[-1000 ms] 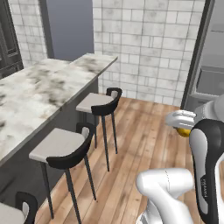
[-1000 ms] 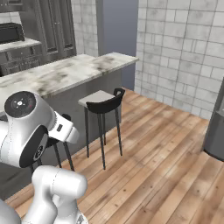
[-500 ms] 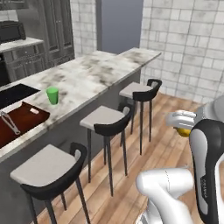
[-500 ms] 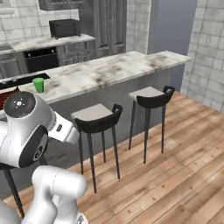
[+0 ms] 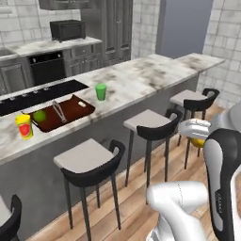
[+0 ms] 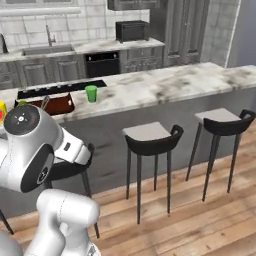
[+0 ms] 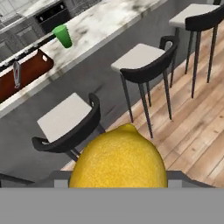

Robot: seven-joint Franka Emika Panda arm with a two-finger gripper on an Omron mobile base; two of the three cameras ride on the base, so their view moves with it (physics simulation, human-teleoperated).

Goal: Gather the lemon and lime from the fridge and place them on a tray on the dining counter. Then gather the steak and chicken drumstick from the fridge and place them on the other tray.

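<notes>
I have the lemon [image 7: 119, 157] pinched between my jaws, its pointed end up and its yellow bulk close before my hand camera; I grip it this firmly because the base is carrying me and it must not roll out. In the left base view my gripper [image 5: 196, 139] hangs low at my right flank, forearm tucked in against my body, a compact carrying posture, I judge. Just beyond the lemon stand black-backed stools [image 7: 144, 65]. Past them runs the dining counter [image 7: 105, 22]. On it, ahead and to my left, lies the red-brown tray [image 5: 70, 109] with a metal utensil [image 5: 59, 110] and the lime [image 5: 39, 116] already inside, waiting for the lemon. A green cup [image 5: 100, 92] stands near the tray, a yellow cup [image 5: 23, 126] beside its other end.
</notes>
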